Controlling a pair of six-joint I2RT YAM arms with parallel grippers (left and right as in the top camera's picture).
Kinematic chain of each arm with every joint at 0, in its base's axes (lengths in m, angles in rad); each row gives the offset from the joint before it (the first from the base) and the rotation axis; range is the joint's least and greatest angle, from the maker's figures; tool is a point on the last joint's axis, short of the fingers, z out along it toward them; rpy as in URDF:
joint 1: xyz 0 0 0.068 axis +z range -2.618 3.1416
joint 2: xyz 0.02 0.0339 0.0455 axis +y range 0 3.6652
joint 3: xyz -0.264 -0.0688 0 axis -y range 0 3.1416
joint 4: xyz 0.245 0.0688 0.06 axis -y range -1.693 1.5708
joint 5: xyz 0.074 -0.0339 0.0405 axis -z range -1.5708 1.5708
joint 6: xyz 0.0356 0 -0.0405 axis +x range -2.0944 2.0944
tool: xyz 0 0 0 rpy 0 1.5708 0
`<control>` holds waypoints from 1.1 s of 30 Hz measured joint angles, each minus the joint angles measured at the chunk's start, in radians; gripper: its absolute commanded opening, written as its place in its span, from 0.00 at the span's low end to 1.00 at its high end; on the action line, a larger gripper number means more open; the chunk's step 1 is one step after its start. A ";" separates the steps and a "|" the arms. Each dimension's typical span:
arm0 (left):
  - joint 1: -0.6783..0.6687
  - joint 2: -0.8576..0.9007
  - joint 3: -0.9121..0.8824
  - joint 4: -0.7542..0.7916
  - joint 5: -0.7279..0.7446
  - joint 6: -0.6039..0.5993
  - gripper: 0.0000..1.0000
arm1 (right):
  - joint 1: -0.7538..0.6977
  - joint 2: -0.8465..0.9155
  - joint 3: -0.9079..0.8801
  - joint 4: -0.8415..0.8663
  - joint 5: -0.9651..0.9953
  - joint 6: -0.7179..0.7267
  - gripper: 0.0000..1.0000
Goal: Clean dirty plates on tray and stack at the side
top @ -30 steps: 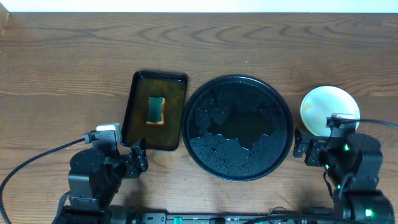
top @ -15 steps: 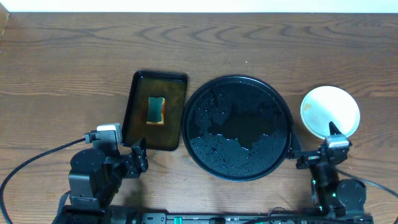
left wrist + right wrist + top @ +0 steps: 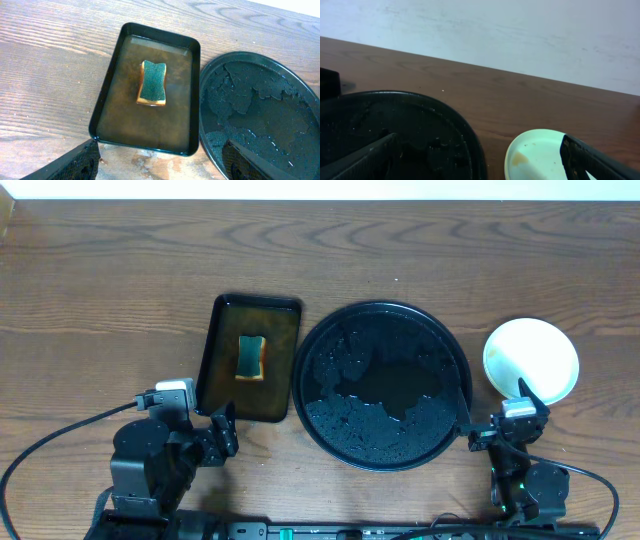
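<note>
The round black tray [image 3: 390,340] sits mid-table with a film of water and specks on it and no plates; it also shows in the left wrist view [image 3: 260,115] and the right wrist view [image 3: 420,125]. The plates [image 3: 531,358] lie stacked on the bare wood to the tray's right. The top one is pale mint-white with a brownish stain [image 3: 540,155], and a pale yellow edge shows beneath it. My right gripper [image 3: 500,422] [image 3: 479,145] is open and empty, just in front of the stack and the tray rim. My left gripper [image 3: 222,428] [image 3: 160,152] is open and empty, near the front.
A small dark rectangular tray [image 3: 222,370] with brownish water holds a green-and-yellow sponge [image 3: 251,356] [image 3: 153,83], left of the round tray. Cables run along the front edge. A pale wall stands behind the table in the right wrist view.
My right arm has turned and lowered, uncovering more of the top plate. The left arm, trays and sponge have not moved.
</note>
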State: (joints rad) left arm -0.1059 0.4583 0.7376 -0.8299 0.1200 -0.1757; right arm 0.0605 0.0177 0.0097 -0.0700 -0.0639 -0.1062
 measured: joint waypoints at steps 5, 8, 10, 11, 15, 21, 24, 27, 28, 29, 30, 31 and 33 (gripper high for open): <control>0.000 0.000 0.000 0.000 0.000 0.000 0.79 | 0.000 0.000 0.000 0.000 0.001 -0.004 0.99; 0.000 0.000 0.000 0.000 0.000 0.000 0.79 | 0.000 0.000 0.000 0.000 0.001 -0.005 0.99; 0.000 0.000 0.000 0.000 0.000 0.000 0.79 | 0.000 0.000 0.000 0.000 0.001 -0.005 0.99; 0.000 0.000 0.000 0.000 0.000 0.000 0.79 | 0.000 0.000 0.000 0.000 0.001 -0.005 0.99; 0.000 0.000 0.000 0.000 0.000 0.000 0.79 | 0.000 0.000 0.000 0.000 0.001 -0.007 0.99; 0.000 0.000 0.000 0.000 0.000 0.000 0.79 | 0.000 0.000 0.000 0.000 0.001 -0.008 0.99; 0.000 0.000 0.000 0.000 0.000 0.000 0.79 | 0.000 0.000 0.000 0.000 0.001 -0.008 0.99; 0.000 -0.001 0.000 -0.008 0.000 0.000 0.79 | 0.000 0.000 0.000 0.000 0.001 -0.008 0.99; 0.000 -0.003 -0.002 -0.012 -0.001 0.000 0.79 | 0.000 0.000 0.000 0.000 0.001 -0.008 0.99; 0.000 -0.009 -0.008 -0.008 -0.001 0.001 0.79 | 0.000 0.000 0.000 0.000 0.001 -0.008 0.99; 0.000 -0.022 -0.023 0.013 -0.003 0.001 0.79 | 0.000 0.000 0.000 0.000 0.001 -0.008 0.99; 0.001 -0.038 -0.043 0.043 -0.003 0.001 0.79 | 0.000 0.000 0.000 0.000 0.001 -0.008 0.99; 0.007 -0.087 -0.109 0.131 -0.004 0.004 0.79 | 0.000 0.000 0.000 0.000 0.002 -0.008 0.99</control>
State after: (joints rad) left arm -0.0990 0.3714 0.6281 -0.6987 0.1162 -0.1719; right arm 0.0605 0.0177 0.0097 -0.0696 -0.0624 -0.1139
